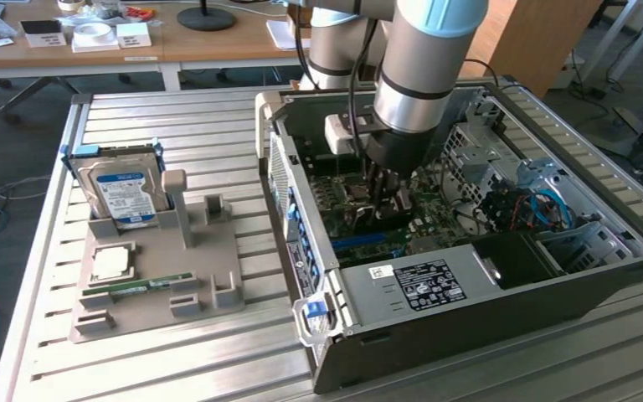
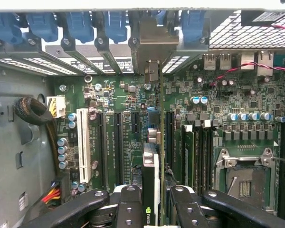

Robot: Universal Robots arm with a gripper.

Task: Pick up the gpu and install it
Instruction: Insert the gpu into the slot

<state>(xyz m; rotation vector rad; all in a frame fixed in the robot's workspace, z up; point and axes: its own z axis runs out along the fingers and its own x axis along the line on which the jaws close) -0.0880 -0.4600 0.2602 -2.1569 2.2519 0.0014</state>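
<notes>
The claw (image 2: 152,202) is clamped narrow on the gpu (image 2: 150,166), gripping its two flat faces. The card stands edge-on over the green motherboard (image 2: 114,95). Its long axis runs away from the claw, and its metal bracket end points at the blue slot clips (image 2: 80,23). The arm (image 1: 422,75) reaches down into the open computer case (image 1: 545,285). A hard drive (image 1: 126,188) stands upright in a grey holder (image 1: 154,297) at the exterior view's left.

We see a silver-grey tubular arm (image 1: 417,59) with pale blue caps and a black band, a black cable (image 1: 352,100) alongside, a white box (image 1: 342,132) at the wrist, and a black end effector (image 1: 387,205) whose fingers (image 2: 129,209) carry screws.
</notes>
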